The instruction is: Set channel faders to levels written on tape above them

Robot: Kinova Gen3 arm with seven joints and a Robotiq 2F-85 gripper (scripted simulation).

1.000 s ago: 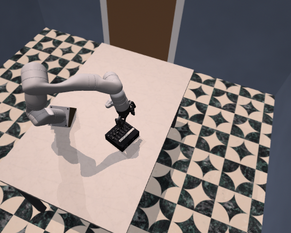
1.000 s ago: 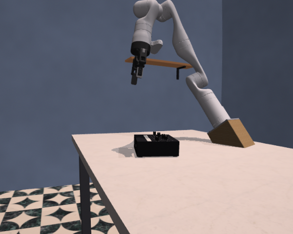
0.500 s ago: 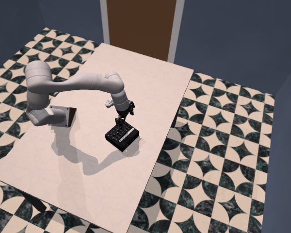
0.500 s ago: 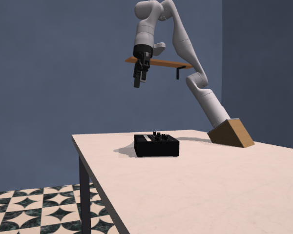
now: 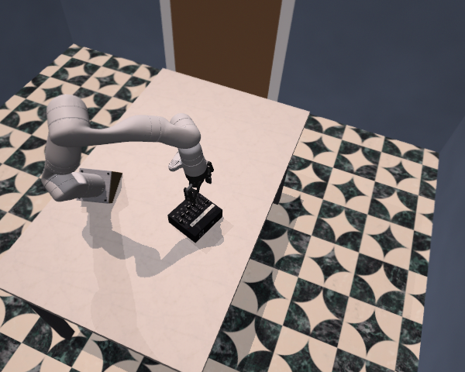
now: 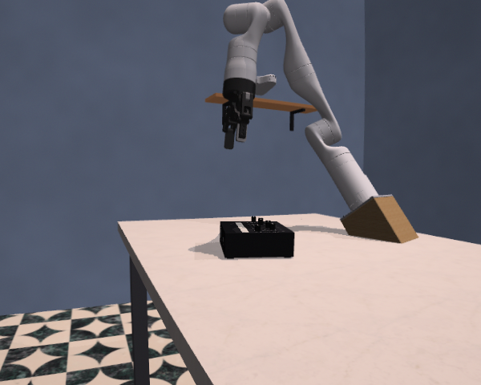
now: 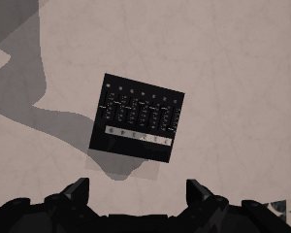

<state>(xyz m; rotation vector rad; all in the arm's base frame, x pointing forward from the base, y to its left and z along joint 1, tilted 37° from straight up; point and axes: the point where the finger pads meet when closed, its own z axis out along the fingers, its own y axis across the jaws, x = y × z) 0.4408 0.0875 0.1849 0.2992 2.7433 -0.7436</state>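
Desk sits straight below my tool, well under it.

From the wrist view my gripper [image 7: 138, 189] hangs spread wide with nothing in it; the lighting desk [image 7: 136, 118] lies ahead of the fingertips, standing on the table [image 6: 315, 310], its fader row running slightly askew across my jaw line. I count one desk, one tape strip [image 7: 138, 136], roughly seven faders; the levels are too small to read.

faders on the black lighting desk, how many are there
7, side by side in one row across the black box-shaped lighting desk, above its white tape strip, from leftmost to rightmost.
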